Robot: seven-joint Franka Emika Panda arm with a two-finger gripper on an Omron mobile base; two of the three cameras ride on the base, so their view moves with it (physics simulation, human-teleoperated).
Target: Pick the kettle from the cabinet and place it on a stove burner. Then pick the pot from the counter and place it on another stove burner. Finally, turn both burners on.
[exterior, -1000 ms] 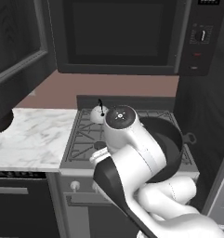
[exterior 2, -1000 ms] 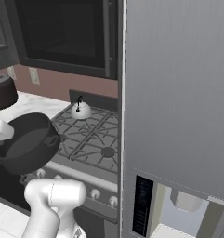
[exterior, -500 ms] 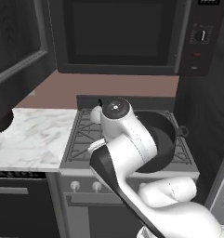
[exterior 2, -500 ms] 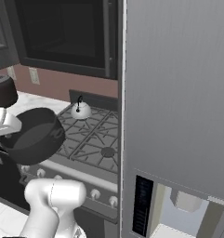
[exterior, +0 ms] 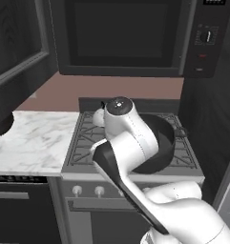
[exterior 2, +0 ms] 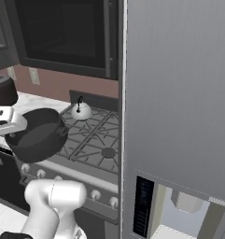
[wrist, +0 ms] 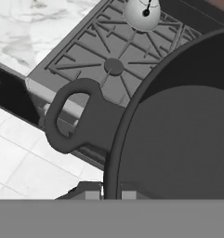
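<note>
- Carried rightward since the earlier frame, the pot [exterior 2: 37, 135] hangs tilted over the cooktop's [exterior 2: 93, 142] front left, mouth facing upper left.
- Gripper [wrist: 111, 190] pinched narrow on pot's rim.
- Kettle [exterior 2: 80, 110] upright on rear-left burner.

I see a dark grey-black pot [wrist: 178, 139] and a shiny white-silver kettle [wrist: 142, 14] with a black handle. Grey grates [wrist: 92, 51] cross the stove; the surface [exterior: 33, 140] is white marble, grey-veined.
</note>
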